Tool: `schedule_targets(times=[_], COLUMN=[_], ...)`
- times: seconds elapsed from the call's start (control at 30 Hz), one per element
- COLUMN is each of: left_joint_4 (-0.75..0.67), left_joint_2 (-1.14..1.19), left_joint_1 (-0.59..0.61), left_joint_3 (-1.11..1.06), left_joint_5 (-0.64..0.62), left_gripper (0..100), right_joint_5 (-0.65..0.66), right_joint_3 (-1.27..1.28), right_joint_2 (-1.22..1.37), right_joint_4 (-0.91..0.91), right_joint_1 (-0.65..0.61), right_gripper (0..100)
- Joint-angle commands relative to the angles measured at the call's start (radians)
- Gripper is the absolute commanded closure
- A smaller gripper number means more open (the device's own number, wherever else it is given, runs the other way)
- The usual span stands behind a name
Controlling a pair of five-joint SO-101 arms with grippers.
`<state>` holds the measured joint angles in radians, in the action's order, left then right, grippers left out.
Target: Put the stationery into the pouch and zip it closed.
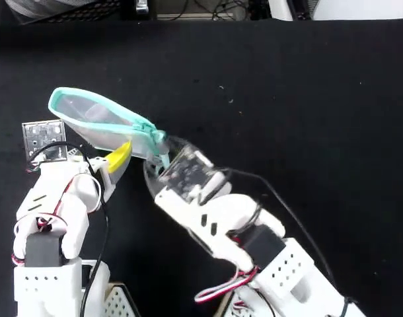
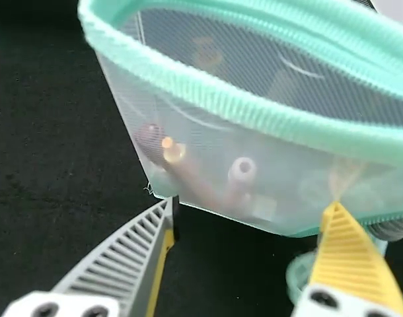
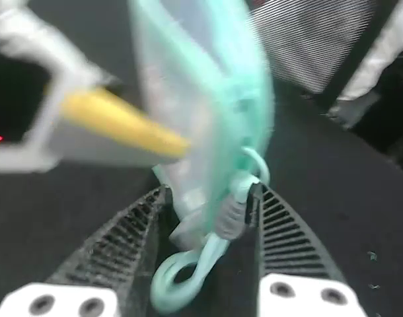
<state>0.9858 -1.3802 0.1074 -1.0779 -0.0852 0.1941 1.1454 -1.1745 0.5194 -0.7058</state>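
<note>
The right pincer [image 3: 208, 191] is partly open, at the end of the pouch [image 1: 89, 119], which stretches from it toward 10 o'clock over the worktop [image 1: 287, 99]. The left pincer [image 2: 251, 205] is spread wide, tips against the pouch bottom. Stationery [image 2: 188, 175] lies inside.

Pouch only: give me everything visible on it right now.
The pouch is translucent and mesh-like, with a mint-green zipper along its rim, unzipped, mouth gaping. Stationery shows blurred through its wall. It lies tilted over the black table. The right gripper is partly open at its zipper end, where a looped pull hangs. The left gripper is open, flanking its bottom edge, yellow fingertip against the wall.
</note>
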Motion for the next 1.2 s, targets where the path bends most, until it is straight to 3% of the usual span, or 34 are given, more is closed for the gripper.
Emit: schedule_targets(times=[0.0,0.37,0.7,0.93,1.17], left_joint_4=[-0.02,-0.015,-0.015,-0.015,-0.015], left_joint_2=[-0.014,-0.014,-0.014,-0.014,-0.014], left_joint_1=[0.01,0.008,0.01,0.01,0.01], left_joint_3=[0.004,0.005,0.004,0.004,0.004], left_joint_5=[-0.012,-0.012,-0.012,-0.012,-0.012], left_gripper=[65,65,65,65,65], right_joint_5=[-0.014,-0.012,-0.021,-0.008,0.143], right_joint_3=[0.03,0.131,0.039,0.019,0.044], right_joint_2=[-0.007,0.008,0.236,0.211,0.082], right_joint_4=[-0.101,-0.236,-0.282,-0.282,-0.273], right_joint_1=[0.075,0.086,0.075,0.078,0.075], right_gripper=[79.3,79.4,79.5,92.2,98.6])
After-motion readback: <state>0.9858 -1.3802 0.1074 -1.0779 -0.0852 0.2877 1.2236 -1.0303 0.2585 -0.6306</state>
